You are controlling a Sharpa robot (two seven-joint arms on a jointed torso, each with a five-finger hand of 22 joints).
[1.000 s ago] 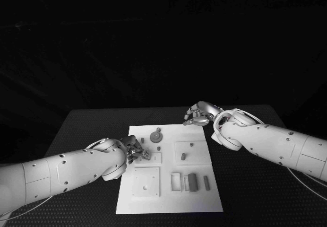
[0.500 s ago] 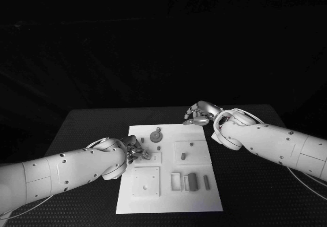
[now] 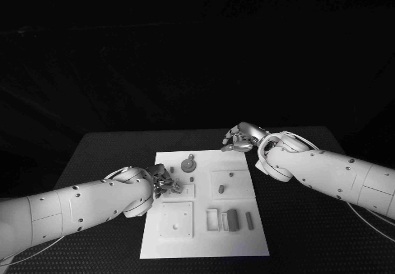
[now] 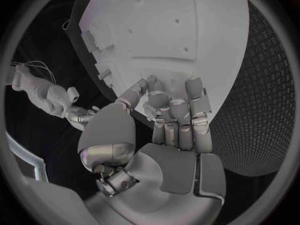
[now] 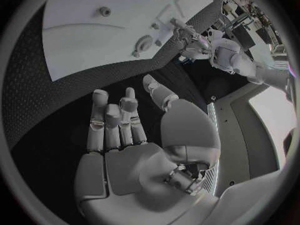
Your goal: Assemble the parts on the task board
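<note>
Fingers (image 3: 169, 184) of left hand (image 3: 161, 181) curled at board's (image 3: 238, 240) left edge, maybe pinching a small part, hard to tell; right hand (image 3: 238, 140) loosely curled, empty, at board's far corner. Next: seat part precisely.

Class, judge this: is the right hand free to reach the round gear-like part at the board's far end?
Probably yes: the right hand hovers empty beyond the task board, and nothing lies between it and the round part.
</note>
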